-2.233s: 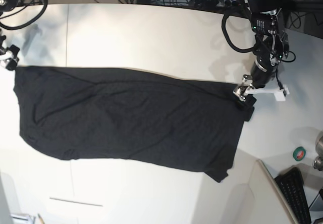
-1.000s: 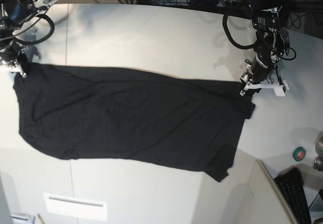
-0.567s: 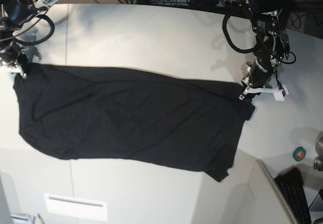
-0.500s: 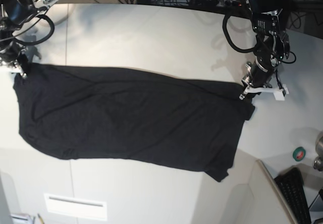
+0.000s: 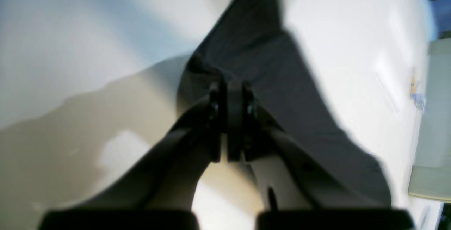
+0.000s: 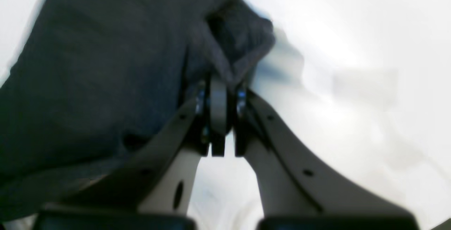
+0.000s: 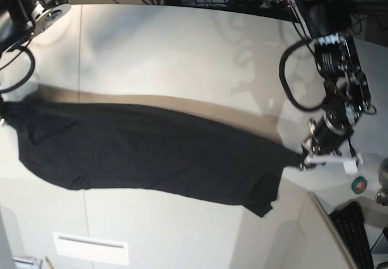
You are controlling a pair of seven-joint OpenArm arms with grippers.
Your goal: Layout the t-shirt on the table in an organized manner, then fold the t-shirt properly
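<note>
The black t-shirt (image 7: 151,151) stretches across the off-white table (image 7: 182,51) as a long narrow band, its far edge raised and casting a shadow behind it. My left gripper (image 7: 304,159) is shut on the shirt's right end. In the left wrist view the jaws (image 5: 230,92) pinch the black fabric (image 5: 267,68). My right gripper (image 7: 4,108) holds the shirt's left end at the picture's edge. In the right wrist view it (image 6: 218,89) is shut on a bunched fold of the fabric (image 6: 105,64). No rainbow graphic or tag shows.
A green tape roll (image 7: 359,185) and a black keyboard (image 7: 357,232) lie at the front right, beside a metal object (image 7: 383,187). Cables and equipment line the far edge. A white label (image 7: 91,248) sits on the front left of the table.
Both grippers have moved toward the table's front, carrying the shirt's far edge with them. The shirt now shows as a narrower band, with its far edge lifted off the table.
</note>
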